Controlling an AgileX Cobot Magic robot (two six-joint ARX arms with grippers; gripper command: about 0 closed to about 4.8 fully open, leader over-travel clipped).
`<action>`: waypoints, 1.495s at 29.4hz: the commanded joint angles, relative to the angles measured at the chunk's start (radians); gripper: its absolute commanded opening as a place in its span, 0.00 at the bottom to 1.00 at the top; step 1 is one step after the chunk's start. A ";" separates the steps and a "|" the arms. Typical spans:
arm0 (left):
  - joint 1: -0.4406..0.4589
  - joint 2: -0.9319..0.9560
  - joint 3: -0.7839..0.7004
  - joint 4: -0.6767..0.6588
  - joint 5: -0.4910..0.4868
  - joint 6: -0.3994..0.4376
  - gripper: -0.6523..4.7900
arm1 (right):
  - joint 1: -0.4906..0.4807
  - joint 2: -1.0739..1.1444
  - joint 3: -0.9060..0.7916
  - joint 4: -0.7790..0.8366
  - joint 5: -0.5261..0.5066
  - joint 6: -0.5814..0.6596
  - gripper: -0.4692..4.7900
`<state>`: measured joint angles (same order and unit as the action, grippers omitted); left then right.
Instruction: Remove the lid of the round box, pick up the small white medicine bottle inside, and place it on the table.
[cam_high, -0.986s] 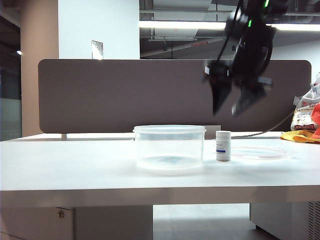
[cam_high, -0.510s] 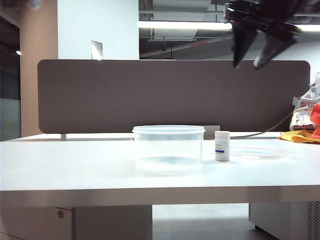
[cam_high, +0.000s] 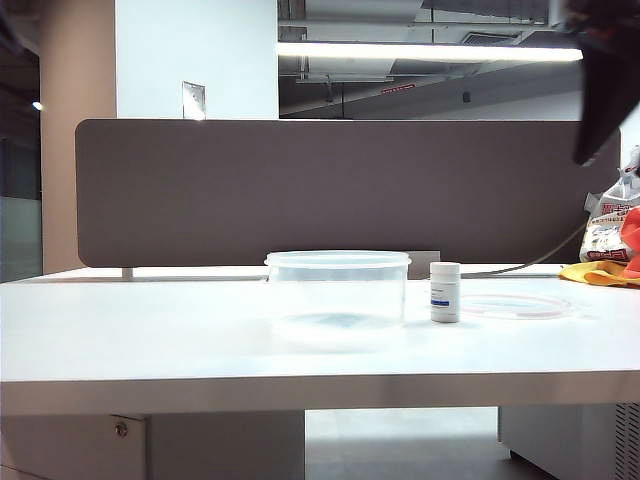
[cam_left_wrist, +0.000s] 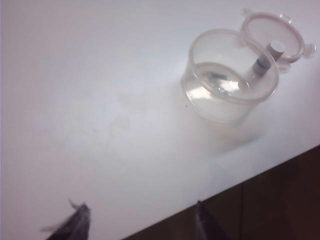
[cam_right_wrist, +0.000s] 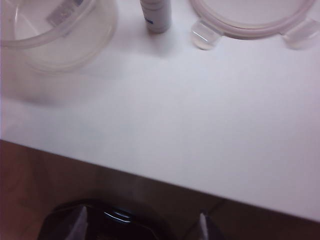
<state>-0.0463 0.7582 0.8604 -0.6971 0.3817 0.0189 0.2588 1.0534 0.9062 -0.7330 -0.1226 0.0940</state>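
The clear round box (cam_high: 337, 290) stands open and empty on the white table (cam_high: 150, 330). To its right the small white medicine bottle (cam_high: 445, 292) stands upright on the table. The lid (cam_high: 515, 305) lies flat just right of the bottle. My right gripper (cam_right_wrist: 142, 222) is open and empty, high above the table's front edge; box (cam_right_wrist: 50, 35), bottle (cam_right_wrist: 156, 15) and lid (cam_right_wrist: 250, 17) lie well beyond it. In the exterior view only a dark part of the right arm (cam_high: 600, 95) shows, top right. My left gripper (cam_left_wrist: 142, 222) is open and empty, far from the box (cam_left_wrist: 231, 75), bottle (cam_left_wrist: 262, 57) and lid (cam_left_wrist: 272, 35).
A dark grey divider panel (cam_high: 350, 190) runs along the table's back. Bags and orange cloth (cam_high: 612, 245) sit at the far right, with a cable running to them. Both wrist views show the table's front edge with dark floor past it.
The right gripper has risen from above the bottle and swung away to the upper right corner. Box, bottle and lid have not moved.
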 joint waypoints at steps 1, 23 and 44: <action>-0.001 -0.098 -0.062 0.011 0.046 -0.047 0.55 | 0.001 -0.138 -0.116 0.017 -0.014 0.044 0.49; 0.000 -0.707 -0.269 -0.002 -0.132 -0.175 0.11 | 0.002 -0.953 -0.494 0.181 -0.003 0.204 0.07; 0.000 -0.707 -0.806 0.416 -0.199 -0.202 0.11 | 0.001 -0.953 -0.878 0.512 0.063 0.182 0.07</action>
<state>-0.0467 0.0517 0.0620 -0.3149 0.1787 -0.2161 0.2604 0.1020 0.0326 -0.2386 -0.0711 0.3286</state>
